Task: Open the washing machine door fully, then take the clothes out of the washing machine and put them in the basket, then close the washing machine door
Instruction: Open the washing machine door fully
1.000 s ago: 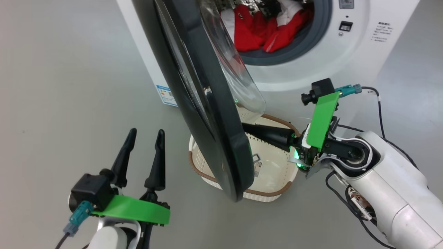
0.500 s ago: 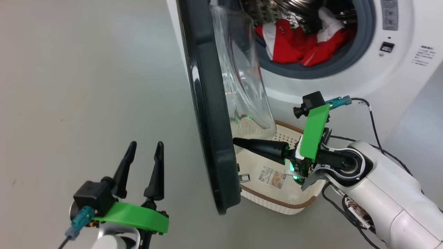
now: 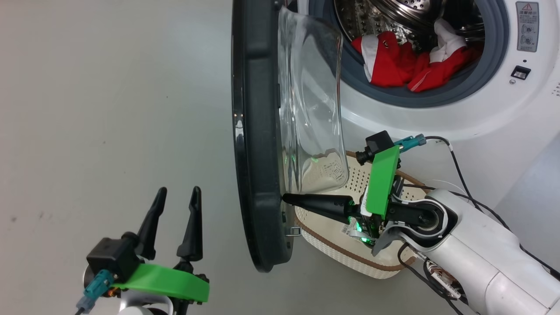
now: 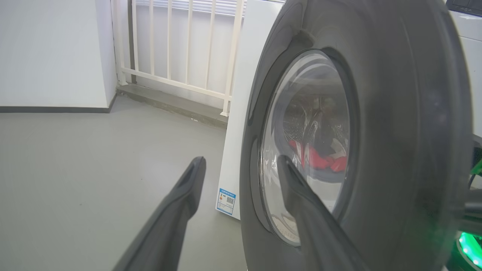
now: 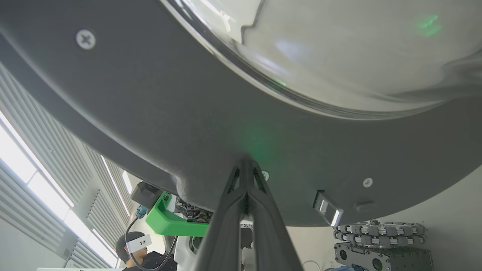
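Observation:
The washing machine door [image 3: 256, 131] stands edge-on to me, its glass bowl [image 3: 313, 118] bulging toward the white washing machine [image 3: 437, 122]. Red and white clothes [image 3: 396, 65] lie in the steel drum. My right gripper [image 3: 285, 199] is shut, and its tips press on the inner face of the door's black rim [image 5: 150, 113] just below the glass. The cream basket [image 3: 337, 250] sits on the floor under that arm, in front of the machine. My left gripper [image 3: 179, 190] is open and empty, low on the door's outer side; its fingers [image 4: 196, 167] point forward alongside the door [image 4: 395, 113].
Grey floor spreads to the left of the door. A blue label [image 4: 227, 201] marks the machine's base. White railings [image 4: 180, 45] and a wall stand behind. A person [image 5: 137, 248] sits beyond the door, low in the right wrist view.
The door has swung wider, from slanted to edge-on, with my shut right gripper pushing its inner rim leftward. The head camera has shifted too. My left gripper stays open.

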`<state>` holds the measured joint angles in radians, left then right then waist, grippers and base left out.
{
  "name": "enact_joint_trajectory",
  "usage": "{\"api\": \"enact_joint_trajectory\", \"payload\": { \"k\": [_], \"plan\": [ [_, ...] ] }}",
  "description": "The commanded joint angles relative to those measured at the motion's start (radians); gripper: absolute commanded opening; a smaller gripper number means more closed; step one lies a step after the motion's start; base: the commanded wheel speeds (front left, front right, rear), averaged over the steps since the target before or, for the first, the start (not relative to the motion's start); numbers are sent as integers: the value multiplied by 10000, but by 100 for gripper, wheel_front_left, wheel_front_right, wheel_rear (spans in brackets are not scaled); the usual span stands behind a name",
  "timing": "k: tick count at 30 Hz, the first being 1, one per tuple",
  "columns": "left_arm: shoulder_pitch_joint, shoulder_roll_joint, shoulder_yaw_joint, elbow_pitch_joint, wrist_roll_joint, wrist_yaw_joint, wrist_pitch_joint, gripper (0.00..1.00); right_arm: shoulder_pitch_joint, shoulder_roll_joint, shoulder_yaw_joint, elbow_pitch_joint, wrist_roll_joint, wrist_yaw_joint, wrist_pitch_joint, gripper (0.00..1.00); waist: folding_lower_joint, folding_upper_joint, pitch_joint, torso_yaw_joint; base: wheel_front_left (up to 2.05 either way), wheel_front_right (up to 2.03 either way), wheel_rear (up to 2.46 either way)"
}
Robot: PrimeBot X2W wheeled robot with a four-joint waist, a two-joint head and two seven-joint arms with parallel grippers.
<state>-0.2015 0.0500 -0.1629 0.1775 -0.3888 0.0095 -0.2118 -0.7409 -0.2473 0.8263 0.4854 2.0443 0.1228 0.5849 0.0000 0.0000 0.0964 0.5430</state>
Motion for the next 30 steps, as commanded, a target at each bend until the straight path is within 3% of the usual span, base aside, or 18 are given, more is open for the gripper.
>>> {"api": "enact_joint_trajectory", "payload": {
  "k": [1, 11, 12, 14, 15, 17, 23, 26, 30],
  "plan": [
    [-85, 229, 356, -303, -30, 56, -19, 100, -161, 192, 62, -198, 91, 79, -80, 0, 0, 0, 1, -2, 0, 0, 0],
    [-5, 191, 248, -218, -392, 0, 203, 100, -77, -138, 280, -275, -191, 79, -777, 0, 0, 0, -170, -79, 0, 0, 0],
    [-6, 184, 234, -211, -441, -1, 223, 100, -47, -215, 271, -344, -289, 79, -929, 10, 0, 0, -186, -89, 0, 0, 0],
    [-12, 168, 206, -197, -538, -4, 255, 100, 65, -375, 236, -521, -403, 79, -1166, 64, 0, 0, -214, -110, 0, 0, 0],
    [-16, 162, 194, -189, -567, 5, 261, 100, 139, -462, 195, -620, -425, 79, -1285, 73, 0, 0, -233, -122, 0, 0, 0],
    [-35, 173, 164, -195, -537, 57, 256, 100, 262, -767, 148, -929, -669, 79, -1690, 100, 0, 0, -230, -197, 0, 0, 0],
    [-71, 201, 200, -222, -550, 90, 142, 100, 441, -1470, 242, -1585, -1828, 79, -2754, 100, 0, 0, -272, -256, 0, 0, 0],
    [-35, 228, 223, -236, -557, 109, 82, 100, 454, -1993, 706, -1340, -3553, 79, -4038, 100, 0, 0, -314, -301, 0, 0, 0],
    [45, 274, 265, -259, -573, 161, 39, 100, 561, -1952, 1161, -708, -5238, 79, -5575, 100, 0, 0, -331, -417, 0, 0, 0]
  ]
}}
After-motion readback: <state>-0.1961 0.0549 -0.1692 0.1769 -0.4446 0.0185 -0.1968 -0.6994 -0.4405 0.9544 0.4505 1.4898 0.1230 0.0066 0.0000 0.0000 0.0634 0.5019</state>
